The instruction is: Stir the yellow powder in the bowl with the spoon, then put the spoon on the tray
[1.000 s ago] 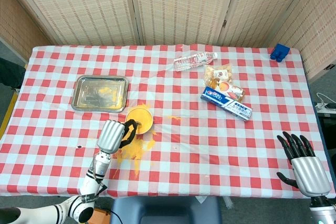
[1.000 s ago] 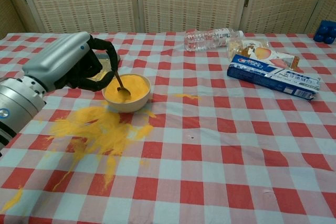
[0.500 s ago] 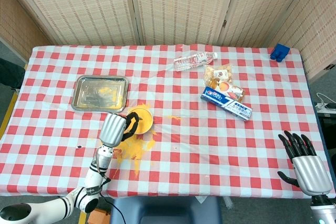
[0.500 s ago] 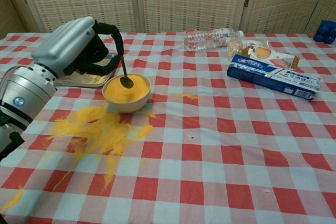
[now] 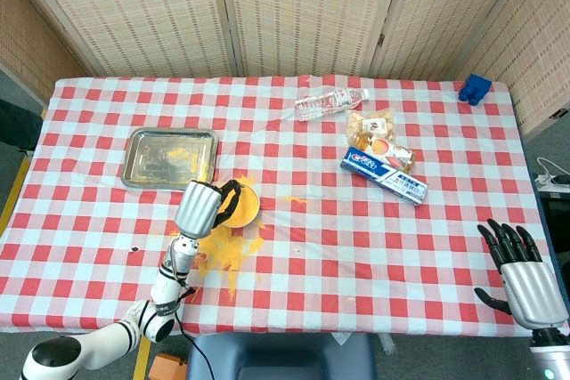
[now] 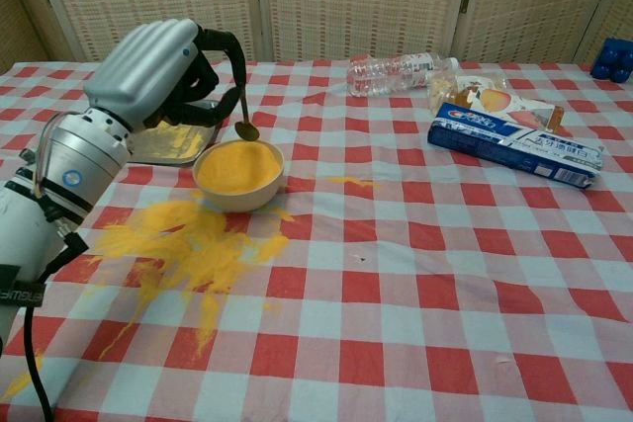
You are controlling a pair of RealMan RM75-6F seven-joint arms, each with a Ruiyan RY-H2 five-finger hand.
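A white bowl (image 6: 238,177) of yellow powder (image 6: 238,164) stands on the checked cloth; in the head view the bowl (image 5: 247,206) is partly hidden behind my left hand (image 5: 201,207). My left hand (image 6: 168,71) holds the spoon (image 6: 244,116) by its handle, bowl end down, lifted just above the powder. The metal tray (image 5: 170,158) lies behind and left of the bowl, its near corner (image 6: 170,145) showing under my hand in the chest view. My right hand (image 5: 524,275) hangs open at the table's front right edge, empty.
Spilled yellow powder (image 6: 183,246) spreads in front of and left of the bowl. A water bottle (image 6: 396,73), a snack bag (image 6: 487,99) and a toothpaste box (image 6: 515,151) lie at the back right. A blue object (image 5: 475,88) sits in the far right corner.
My left hand has risen and lifted the spoon out of the powder; it now hangs above the bowl. The right hand has hardly moved in the head view.
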